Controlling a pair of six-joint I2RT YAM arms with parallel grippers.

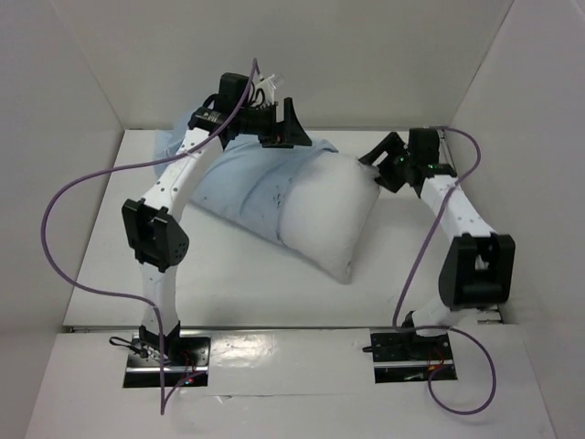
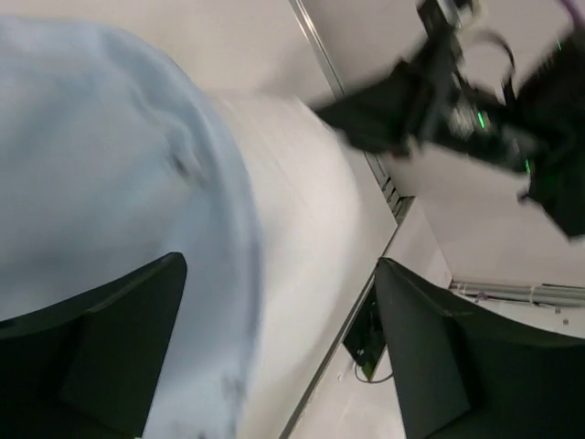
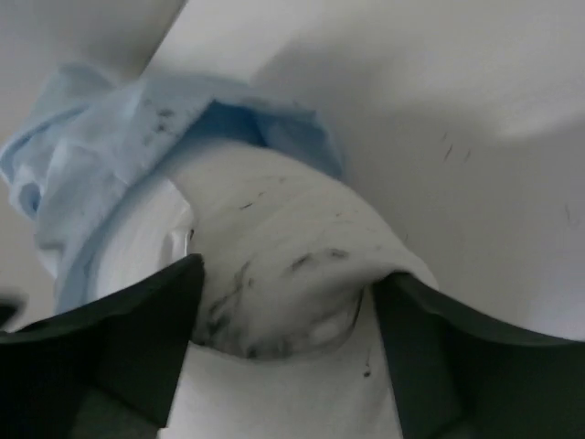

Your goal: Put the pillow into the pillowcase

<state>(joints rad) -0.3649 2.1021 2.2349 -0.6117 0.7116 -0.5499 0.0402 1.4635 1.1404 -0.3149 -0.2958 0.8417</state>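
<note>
The white pillow (image 1: 329, 215) lies in the middle of the table, its left end inside the light blue pillowcase (image 1: 228, 187). My left gripper (image 1: 288, 133) hovers open over the far edge where blue cloth meets pillow. In the left wrist view the pillowcase (image 2: 101, 165) lies under the left finger (image 2: 110, 347), and nothing is between the jaws. My right gripper (image 1: 379, 165) is at the pillow's far right corner. In the right wrist view its jaws stand wide open on either side of that smudged pillow corner (image 3: 283, 265), with the bunched pillowcase (image 3: 128, 137) beyond.
White walls (image 1: 82, 82) close in the table on the left, back and right. Purple cables (image 1: 55, 229) loop from both arms. The table's front edge (image 1: 274, 327) runs just ahead of the arm bases. My right arm (image 2: 457, 82) shows in the left wrist view.
</note>
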